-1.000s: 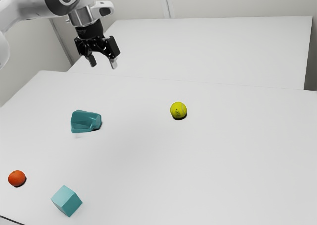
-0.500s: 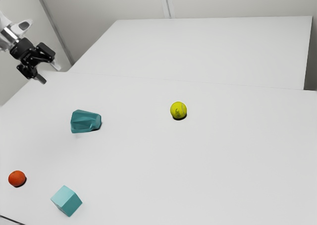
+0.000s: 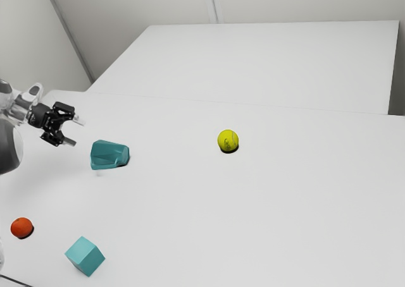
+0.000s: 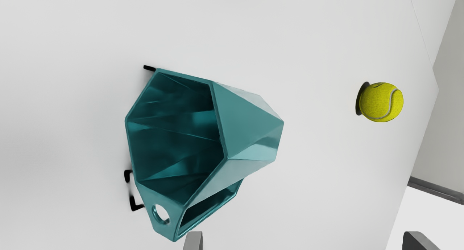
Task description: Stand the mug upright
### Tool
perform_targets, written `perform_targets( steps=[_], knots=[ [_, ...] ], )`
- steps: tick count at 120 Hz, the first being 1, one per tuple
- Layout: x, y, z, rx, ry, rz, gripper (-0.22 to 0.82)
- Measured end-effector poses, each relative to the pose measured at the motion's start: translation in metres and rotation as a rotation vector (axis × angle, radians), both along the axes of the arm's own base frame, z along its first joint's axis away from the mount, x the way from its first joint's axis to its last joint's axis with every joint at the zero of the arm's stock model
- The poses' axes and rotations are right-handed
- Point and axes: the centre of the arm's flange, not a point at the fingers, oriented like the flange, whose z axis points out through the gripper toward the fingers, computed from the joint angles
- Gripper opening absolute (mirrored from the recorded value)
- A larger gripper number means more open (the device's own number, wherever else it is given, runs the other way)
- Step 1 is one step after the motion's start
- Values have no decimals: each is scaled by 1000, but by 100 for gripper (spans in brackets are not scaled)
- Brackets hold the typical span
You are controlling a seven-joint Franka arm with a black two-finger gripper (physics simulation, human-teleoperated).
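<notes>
Your hand point(image 3: 74, 133) is wide open, its two fingers well apart with nothing held between them. The mug point(image 3: 109, 155) lies on its side on the table point(image 3: 190, 205), near your fingertips, and its handle point(image 4: 174, 221) is on the side toward one finger. Beyond the mug from your hand sits the tennis ball point(image 3: 228, 140); the orange ball point(image 3: 22, 227) and the teal cube point(image 3: 85, 256) lie off on your hand's exterior-camera side.

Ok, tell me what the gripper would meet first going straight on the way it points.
Probably the teal mug, lying on its side: in the exterior view the open gripper points roughly toward it. Depth is unclear, so it might miss and meet the table instead.
</notes>
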Motion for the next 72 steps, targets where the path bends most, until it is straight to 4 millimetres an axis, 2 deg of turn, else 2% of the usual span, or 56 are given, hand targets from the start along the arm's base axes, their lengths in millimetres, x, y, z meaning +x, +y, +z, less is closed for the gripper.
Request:
perform_targets(
  steps=[6, 19, 35, 55, 60, 72],
  knots=[
    [4, 0, -19, -20, -12, 12, 60],
    [11, -3, -46, -51, -39, 20, 60],
    [16, -18, -66, -107, -73, 18, 60],
    [20, -34, -80, -159, -102, -3, 60],
    [20, -36, -80, -165, -109, -9, 53],
    [20, -38, -79, -173, -128, -21, 25]
  ],
)
